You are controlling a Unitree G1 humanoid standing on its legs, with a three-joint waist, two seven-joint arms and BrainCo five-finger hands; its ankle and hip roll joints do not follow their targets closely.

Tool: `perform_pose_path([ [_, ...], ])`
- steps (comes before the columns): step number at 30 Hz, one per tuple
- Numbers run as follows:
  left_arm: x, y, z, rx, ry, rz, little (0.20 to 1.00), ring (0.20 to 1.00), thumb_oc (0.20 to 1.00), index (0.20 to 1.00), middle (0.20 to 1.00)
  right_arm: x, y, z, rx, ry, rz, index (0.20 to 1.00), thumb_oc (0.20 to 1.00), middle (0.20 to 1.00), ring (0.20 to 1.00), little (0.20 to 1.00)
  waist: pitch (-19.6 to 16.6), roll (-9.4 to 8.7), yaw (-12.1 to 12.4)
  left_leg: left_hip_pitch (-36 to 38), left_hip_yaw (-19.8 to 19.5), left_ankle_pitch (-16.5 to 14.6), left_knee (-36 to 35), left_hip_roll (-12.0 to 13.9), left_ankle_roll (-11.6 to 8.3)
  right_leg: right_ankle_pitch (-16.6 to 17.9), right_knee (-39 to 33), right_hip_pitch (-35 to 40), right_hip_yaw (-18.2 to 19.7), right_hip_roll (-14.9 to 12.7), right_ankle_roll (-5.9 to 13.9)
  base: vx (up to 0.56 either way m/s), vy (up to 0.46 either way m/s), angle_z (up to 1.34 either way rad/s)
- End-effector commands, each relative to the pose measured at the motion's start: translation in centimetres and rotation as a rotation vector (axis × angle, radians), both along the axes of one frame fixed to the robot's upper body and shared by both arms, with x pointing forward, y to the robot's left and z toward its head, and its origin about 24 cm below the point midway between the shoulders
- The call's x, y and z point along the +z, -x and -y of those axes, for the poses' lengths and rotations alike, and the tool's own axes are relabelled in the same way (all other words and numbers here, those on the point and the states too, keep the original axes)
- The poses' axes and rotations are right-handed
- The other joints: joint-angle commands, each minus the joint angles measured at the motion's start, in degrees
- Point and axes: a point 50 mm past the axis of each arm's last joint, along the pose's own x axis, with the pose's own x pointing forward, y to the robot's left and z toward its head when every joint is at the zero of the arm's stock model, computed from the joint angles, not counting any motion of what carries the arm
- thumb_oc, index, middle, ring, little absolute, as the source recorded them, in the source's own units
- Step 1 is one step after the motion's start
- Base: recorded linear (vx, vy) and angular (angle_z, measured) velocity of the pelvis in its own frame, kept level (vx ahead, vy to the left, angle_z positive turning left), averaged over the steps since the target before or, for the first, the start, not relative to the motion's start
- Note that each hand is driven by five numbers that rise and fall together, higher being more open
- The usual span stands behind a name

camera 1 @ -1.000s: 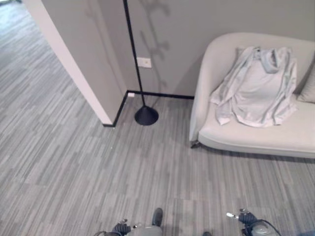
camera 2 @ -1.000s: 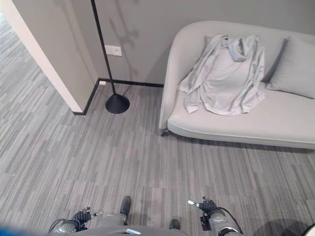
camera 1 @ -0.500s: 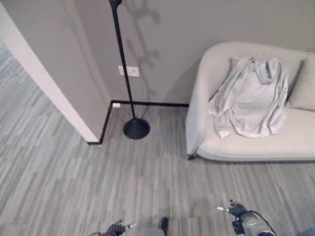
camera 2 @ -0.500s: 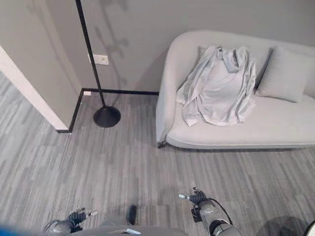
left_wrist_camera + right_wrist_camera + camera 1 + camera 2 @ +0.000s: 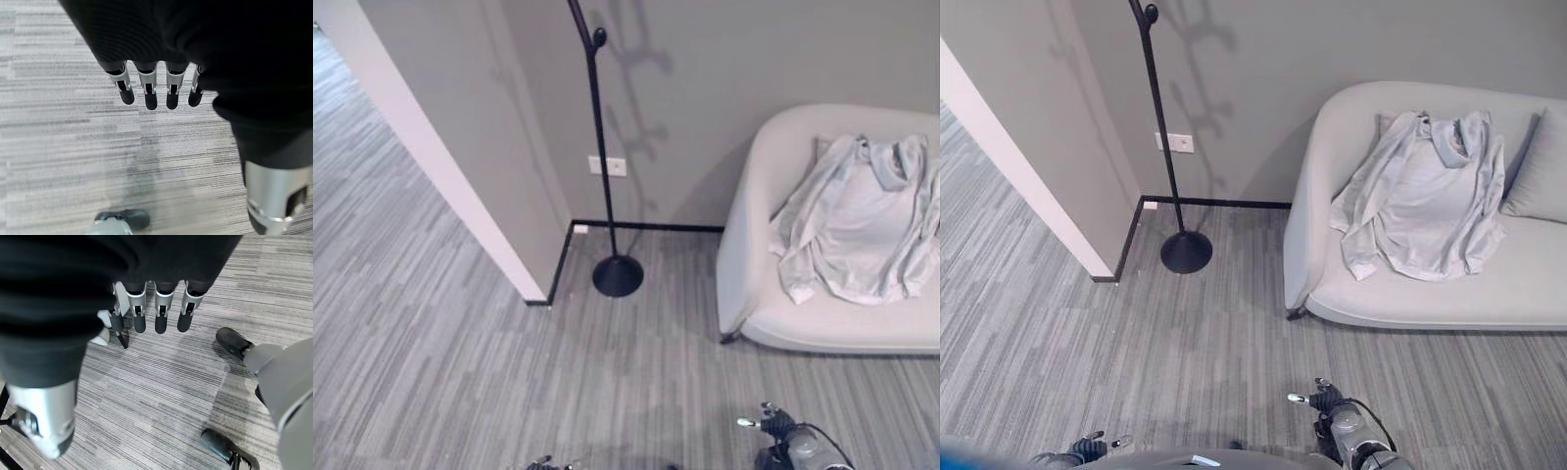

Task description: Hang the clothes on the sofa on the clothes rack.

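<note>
A pale grey garment of thin, soft cloth lies crumpled and spread over the seat and backrest of a rounded, light upholstered sofa, its hood up against the backrest and one sleeve trailing toward the sofa's curved end nearest the rack. A matching grey cushion leans on the backrest just beside the garment, on the side away from the rack. The clothes rack is a slim black pole rising from a domed round base, with a knobbed hook near its top; it stands close to the grey wall, near the sofa's curved end but apart from it, with a white wall socket just behind the pole. On the rack's far side from the sofa a wall corner juts out. Striped grey carpet stretches wide and open in front of rack and sofa. The left hand hangs over this carpet with fingers straight and relaxed, holding nothing; the right hand likewise hangs with fingers loosely extended and empty.
</note>
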Motion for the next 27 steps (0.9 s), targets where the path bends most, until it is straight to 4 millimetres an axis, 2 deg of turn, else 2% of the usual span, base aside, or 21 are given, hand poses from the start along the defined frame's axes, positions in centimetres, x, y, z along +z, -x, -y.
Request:
perform_pose_path([
  [1,0.5,-0.5,-1.3,0.048,-0.043,0.018,1.0,1.0,1.0,1.0,1.0,0.7,-1.8,-1.1,0.047,-0.02,0.071,1.0,1.0,1.0,1.0,1.0,2.2,-1.45,1.3,-0.7,-3.0,-0.8,-3.2,11.3,-9.98,0.2,1.0,-0.3,2.1,-2.1,0.58,0.22,-0.457,0.41],
  [5,0.6,-1.7,-0.9,0.071,-0.033,0.066,1.0,1.0,1.0,1.0,1.0,1.1,-2.4,-1.7,0.051,-0.037,0.11,1.0,1.0,1.0,1.0,1.0,2.3,-1.79,0.1,-0.5,-3.6,-0.9,-3.2,15.3,-13.43,4.3,1.6,0.3,1.6,-3.4,0.58,0.17,-0.55,0.42],
  [6,0.7,-2.7,-0.6,0.051,-0.03,0.091,1.0,1.0,1.0,1.0,1.0,1.4,-3.1,-2.2,0.075,-0.048,0.135,1.0,1.0,1.0,1.0,1.0,2.6,-2.16,-0.8,-1.3,-3.2,0.1,-3.2,17.5,-15.69,1.6,2.9,1.5,0.5,-2.5,0.58,0.13,-0.788,0.39],
  [7,0.8,-3.0,-0.4,0.043,-0.029,0.102,1.0,1.0,1.0,1.0,1.0,1.5,-3.3,-2.5,0.091,-0.051,0.147,1.0,1.0,1.0,1.0,1.0,2.6,-2.23,-0.7,-1.8,-2.8,0.2,-3.2,19.1,-16.79,-0.2,2.9,2.1,-1.0,-1.7,0.58,0.06,-0.579,0.49],
  [8,0.8,-3.0,-0.4,0.043,-0.029,0.102,1.0,1.0,1.0,1.0,1.0,1.5,-3.3,-2.4,0.091,-0.051,0.147,1.0,1.0,1.0,1.0,1.0,2.7,-2.13,-0.8,-1.7,-2.9,0.2,-3.2,19.2,-16.83,-0.2,2.9,2.2,-1.1,-1.6,0.58,0.03,-0.417,0.44],
  [9,0.8,-3.3,-0.1,0.041,-0.026,0.116,1.0,1.0,1.0,1.0,1.0,1.7,-3.6,-2.6,0.106,-0.049,0.159,1.0,1.0,1.0,1.0,1.0,2.6,-2.1,-0.6,-2.2,-2.2,0.8,-3.2,20.8,-17.87,-2.0,3.2,2.4,-3.5,-1.0,0.58,0.02,-0.402,0.19],
  [11,0.8,-4.1,0.6,0.062,-0.005,0.151,1.0,1.0,1.0,1.0,1.0,1.8,-3.9,-2.3,0.127,-0.024,0.161,1.0,1.0,1.0,1.0,1.0,2.7,-1.11,-1.4,-4.6,-2.7,4.6,-3.2,23.9,-19.83,-6.6,5.8,2.0,-5.5,1.3,0.58,0.0,-0.602,-0.11],
  [12,0.7,-5.0,1.8,0.092,0.036,0.191,1.0,1.0,1.0,1.0,1.0,1.8,-3.7,-0.8,0.098,0.007,0.159,1.0,1.0,1.0,1.0,1.0,2.9,-0.2,-2.1,-8.8,-4.3,9.1,-3.2,24.3,-20.07,-9.2,5.7,2.0,-5.9,3.4,0.58,-0.03,-0.441,-0.06],
  [13,0.7,-5.0,1.9,0.092,0.037,0.191,1.0,1.0,1.0,1.0,1.0,1.8,-3.7,-0.8,0.098,0.008,0.159,1.0,1.0,1.0,1.0,1.0,2.7,-0.14,-2.2,-9.0,-4.5,9.1,-3.2,24.4,-20.09,-9.2,5.6,1.9,-6.0,3.4,0.58,-0.04,-0.366,0.06],
  [15,0.7,-5.8,3.0,0.077,0.066,0.217,1.0,1.0,1.0,1.0,1.0,2.0,-3.6,1.0,0.044,0.042,0.162,1.0,1.0,1.0,1.0,1.0,2.8,0.02,-3.3,-13.7,-1.8,13.5,-3.2,22.7,-18.79,-11.0,4.7,2.3,-5.8,5.2,0.32,-0.01,-0.289,0.33],
  [16,0.8,-6.1,3.3,0.066,0.077,0.229,1.0,1.0,1.0,1.0,1.0,2.0,-3.1,2.1,0.019,0.069,0.146,1.0,1.0,1.0,1.0,1.0,2.7,-0.19,-3.2,-14.3,-1.0,13.5,-3.2,21.2,-17.71,-11.2,3.6,2.5,-5.7,6.4,-0.75,0.06,-0.517,0.2],
  [17,0.8,-6.2,3.7,0.033,0.083,0.228,1.0,1.0,1.0,1.0,1.0,1.8,-2.1,3.7,-0.029,0.106,0.11,1.0,1.0,1.0,1.0,1.0,2.5,-0.59,-2.3,-13.6,-3.1,11.3,-3.2,16.5,-15.31,-11.0,1.2,3.7,-5.4,8.5,-1.97,0.05,-0.388,-0.05],
  [18,0.8,-6.2,3.7,0.033,0.083,0.228,1.0,1.0,1.0,1.0,1.0,1.8,-2.1,3.7,-0.029,0.106,0.11,1.0,1.0,1.0,1.0,1.0,2.5,-0.61,-2.4,-13.7,-3.1,11.3,-3.2,16.4,-15.28,-10.9,1.2,3.6,-5.4,8.5,-1.95,0.08,-0.365,-0.12],
  [19,0.7,-5.9,3.7,0.026,0.087,0.218,1.0,1.0,1.0,1.0,1.0,1.7,-1.6,4.4,-0.053,0.116,0.094,1.0,1.0,1.0,1.0,1.0,2.4,-0.71,-2.2,-12.9,-4.2,10.2,-3.2,13.6,-13.9,-11.0,1.0,4.1,-5.2,9.2,-2.32,0.07,-0.19,-0.06],
  [21,0.4,-4.9,3.4,0.021,0.088,0.18,1.0,1.0,1.0,1.0,1.0,1.3,0.2,6.0,-0.126,0.135,0.039,1.0,1.0,1.0,1.0,1.0,2.1,-1.08,-2.0,-9.7,-4.4,6.9,-3.2,7.1,-9.62,-11.0,1.0,4.8,-4.3,10.6,-3.02,0.11,-0.256,0.01],
  [22,0.4,-4.9,3.4,0.02,0.088,0.18,1.0,1.0,1.0,1.0,1.0,1.3,0.2,6.0,-0.126,0.135,0.039,1.0,1.0,1.0,1.0,1.0,2.2,-1.09,-1.9,-9.5,-4.4,6.9,-3.2,7.1,-9.61,-11.1,1.0,4.9,-4.2,10.6,-3.01,0.08,-0.159,-0.02],
  [23,0.3,-4.5,3.3,0.012,0.082,0.162,1.0,1.0,1.0,1.0,1.0,1.1,0.8,6.2,-0.136,0.138,0.018,1.0,1.0,1.0,1.0,1.0,1.9,-1.06,-1.7,-9.0,-4.0,5.9,-3.0,5.4,-8.35,-11.2,1.0,4.9,-3.9,11.1,-3.25,0.06,-0.084,-0.08],
  [24,0.1,-3.7,3.0,0.012,0.075,0.134,1.0,1.0,1.0,1.0,1.0,1.0,1.4,6.4,-0.147,0.143,0.001,1.0,1.0,1.0,1.0,1.0,1.9,-0.97,-1.5,-8.1,-4.1,4.6,-2.1,2.6,-7.05,-11.0,1.0,5.1,-3.7,11.7,-3.61,0.06,-0.084,-0.09],
  [27,0.0,-3.1,2.7,0.019,0.075,0.11,1.0,1.0,1.0,1.0,1.0,0.9,1.8,6.5,-0.149,0.141,-0.012,1.0,1.0,1.0,1.0,1.0,2.0,-0.52,-1.4,-7.7,-3.8,4.2,-1.7,1.1,-6.58,-11.1,1.0,5.1,-3.5,12.6,-3.88,0.04,-0.013,-0.21],
])
